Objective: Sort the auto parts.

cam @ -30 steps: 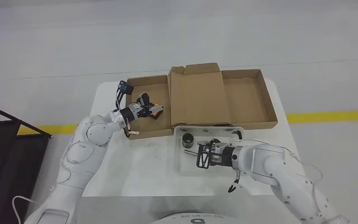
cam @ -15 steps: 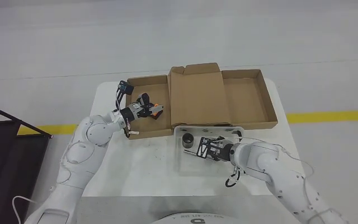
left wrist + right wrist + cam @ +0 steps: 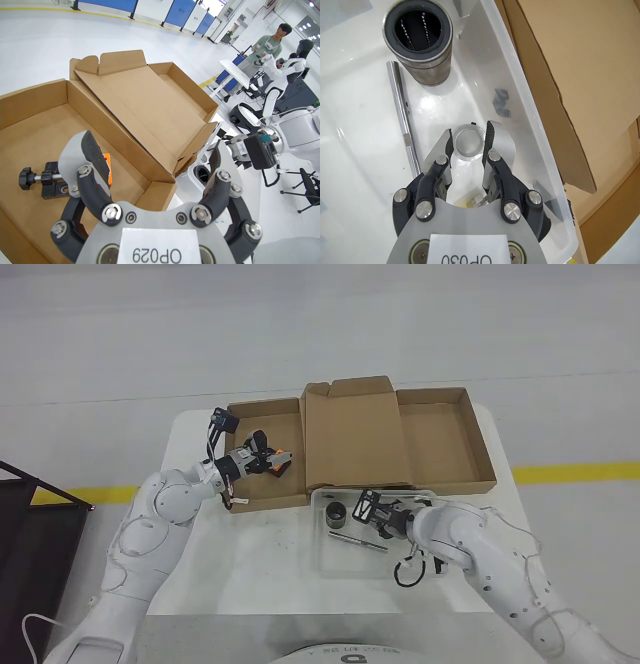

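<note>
My right gripper [image 3: 468, 136] is low inside the white tray [image 3: 520, 100], part open around a small silver ring [image 3: 467, 143] that sits between its pads. Beside it in the tray lie a steel rod [image 3: 401, 110], an upright black linear bearing [image 3: 420, 45] and a small black piece [image 3: 501, 103]. From above, the right gripper [image 3: 372, 509] is near the tray's far edge, by the bearing [image 3: 337, 516]. My left gripper [image 3: 152, 147] hangs open and empty over the left compartment of the cardboard box [image 3: 37, 120], above a black screw clamp [image 3: 42, 181] and an orange part [image 3: 108, 170].
The cardboard box [image 3: 440, 444] lies open across the back of the table, its middle flap [image 3: 355, 434] raised between two compartments. The tray [image 3: 330, 559] abuts the box's front wall. Bare white tabletop [image 3: 250, 564] lies to the tray's left.
My right gripper has moved across the tray away from the steel rod toward the box side, level with the bearing. The left arm has kept still.
</note>
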`<state>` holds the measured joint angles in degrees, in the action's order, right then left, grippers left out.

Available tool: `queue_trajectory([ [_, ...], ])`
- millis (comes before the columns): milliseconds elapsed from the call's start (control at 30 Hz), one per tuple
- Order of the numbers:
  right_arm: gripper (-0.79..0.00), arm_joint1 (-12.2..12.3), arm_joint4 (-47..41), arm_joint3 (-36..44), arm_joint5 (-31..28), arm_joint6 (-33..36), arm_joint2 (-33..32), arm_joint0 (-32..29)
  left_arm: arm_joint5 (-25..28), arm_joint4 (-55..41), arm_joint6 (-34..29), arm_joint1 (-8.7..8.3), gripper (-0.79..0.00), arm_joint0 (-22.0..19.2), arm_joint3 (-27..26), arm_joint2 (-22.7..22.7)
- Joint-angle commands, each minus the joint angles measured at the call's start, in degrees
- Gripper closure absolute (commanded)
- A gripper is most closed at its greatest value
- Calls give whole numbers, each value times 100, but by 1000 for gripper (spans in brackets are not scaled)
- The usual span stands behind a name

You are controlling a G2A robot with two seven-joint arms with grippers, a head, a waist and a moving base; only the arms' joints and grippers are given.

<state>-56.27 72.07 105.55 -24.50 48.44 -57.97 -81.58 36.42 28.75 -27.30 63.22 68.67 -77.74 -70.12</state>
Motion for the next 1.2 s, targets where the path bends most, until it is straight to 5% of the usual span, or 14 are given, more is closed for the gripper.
queue_trajectory([
  [0,-280,-10,-40,-78,7,11,18,32,1,0,0,0,-785,0,0,0],
  [667,-277,129,-375,-34,-316,-550,-653,-528,1,0,0,0,-785,0,0,0],
  [1167,-262,47,-495,-345,-37,-185,-429,-149,1,0,0,0,-785,0,0,0],
])
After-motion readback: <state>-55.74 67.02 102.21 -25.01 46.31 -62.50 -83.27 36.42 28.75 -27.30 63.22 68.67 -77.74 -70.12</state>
